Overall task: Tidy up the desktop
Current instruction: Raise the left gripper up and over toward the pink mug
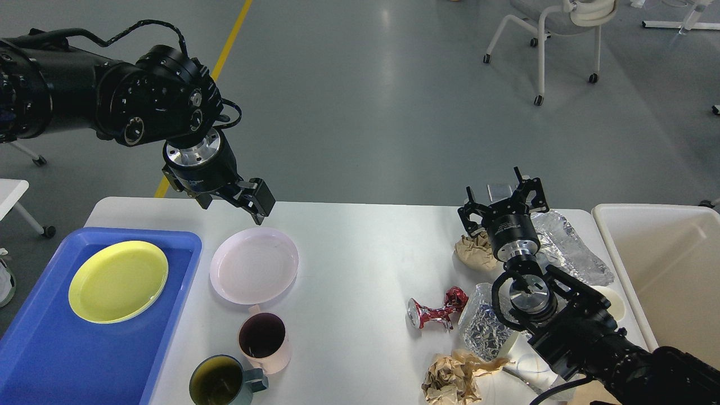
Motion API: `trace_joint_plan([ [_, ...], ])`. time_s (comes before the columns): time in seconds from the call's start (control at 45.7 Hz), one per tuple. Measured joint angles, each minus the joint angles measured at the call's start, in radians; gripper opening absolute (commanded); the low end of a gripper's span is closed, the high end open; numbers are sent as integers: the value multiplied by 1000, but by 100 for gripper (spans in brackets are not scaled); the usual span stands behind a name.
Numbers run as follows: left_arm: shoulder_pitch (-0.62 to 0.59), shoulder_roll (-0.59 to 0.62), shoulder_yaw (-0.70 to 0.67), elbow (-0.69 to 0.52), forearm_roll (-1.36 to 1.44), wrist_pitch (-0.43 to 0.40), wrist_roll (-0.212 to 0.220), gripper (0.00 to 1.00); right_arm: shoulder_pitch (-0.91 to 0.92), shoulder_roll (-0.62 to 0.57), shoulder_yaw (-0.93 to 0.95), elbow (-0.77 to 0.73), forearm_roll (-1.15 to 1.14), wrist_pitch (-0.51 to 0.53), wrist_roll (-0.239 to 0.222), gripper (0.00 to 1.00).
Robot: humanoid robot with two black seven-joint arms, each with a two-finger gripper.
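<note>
The white desktop (360, 253) holds dishes on the left and rubbish on the right. A pink plate (254, 264) lies next to the blue tray (39, 360), which holds a yellow plate (118, 281). My left gripper (257, 203) hovers well above the pink plate's far rim; its fingers overlap, so their state is unclear. My right gripper (502, 201) is open and empty above a brown paper ball (477, 250) and crumpled foil (568, 247). A crushed red can (436, 312) lies mid-right.
A pink mug (264, 340) and a green mug (225, 382) stand near the front edge. A foil wad (486, 329) and crumpled brown paper (455, 377) lie front right. A cream bin (664, 270) stands at the right. A chair (545, 34) stands beyond.
</note>
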Motion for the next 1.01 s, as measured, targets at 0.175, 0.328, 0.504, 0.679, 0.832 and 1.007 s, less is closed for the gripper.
trace_joint_plan([
  [0.175,-30,-16,40,-2,-2,0,0,100,0,1,0,0,0,0,0,100],
  [0.328,-59,-40,94,-8,-4,0,-7,100,0,1,0,0,0,0,-1,100],
  [0.504,-63,-47,109,-9,-12,0,-11,100,0,1,0,0,0,0,0,100],
  [0.679,-57,-49,109,-9,-13,0,-11,100,0,1,0,0,0,0,0,100],
  [0.832,-55,-50,109,-8,-13,0,-10,100,0,1,0,0,0,0,0,100],
  [1.007,-57,-52,109,-7,-13,-1,-10,100,0,1,0,0,0,0,0,100],
])
